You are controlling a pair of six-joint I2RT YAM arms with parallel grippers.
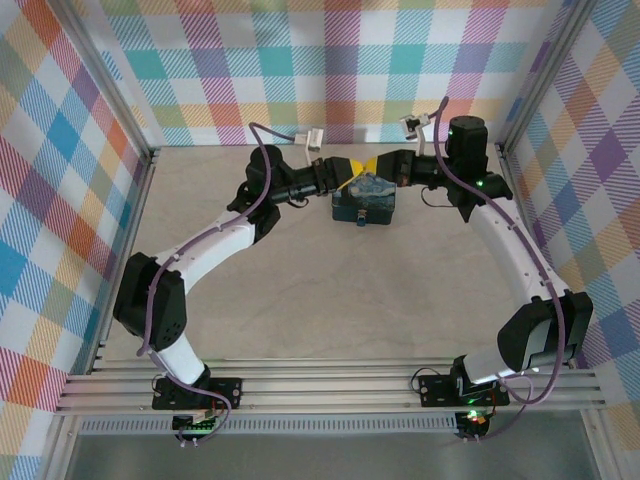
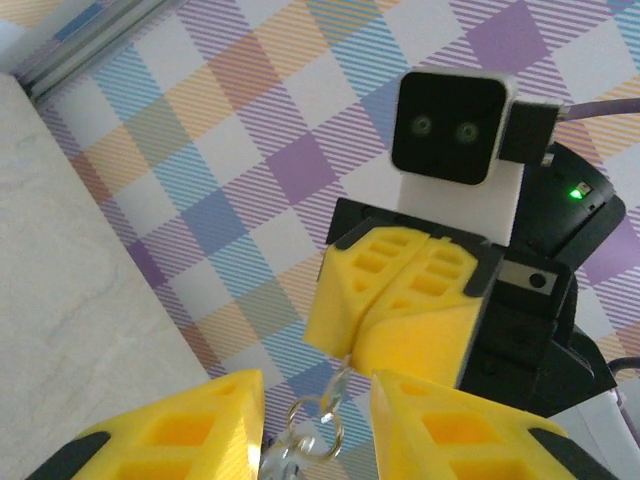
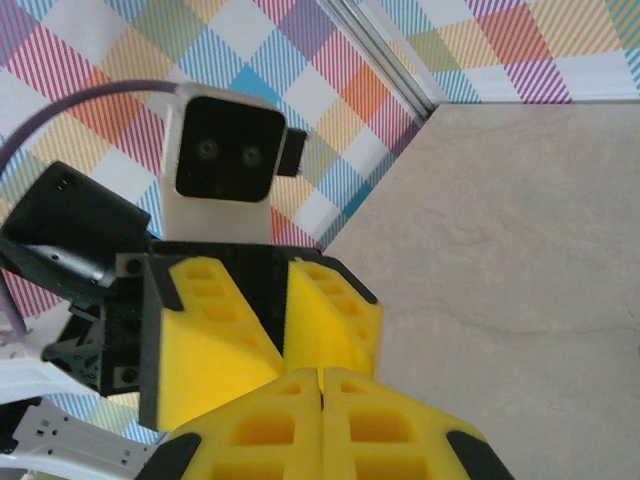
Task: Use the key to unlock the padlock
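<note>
So, up by the table's (image 1: 300, 290) far edge, over the tin (image 1: 350, 208), the right pincer (image 2: 352, 352) is pressed together on dangling rings (image 2: 312, 428), presenting them to the spread left pincer (image 2: 318, 385) straddling them. The padlock we can't make out; we guess it's hanging there.

A robot lab cell: aluminium frame (image 1: 330, 385), plaid walls (image 1: 330, 70), beige tabletop (image 1: 330, 290)
</note>
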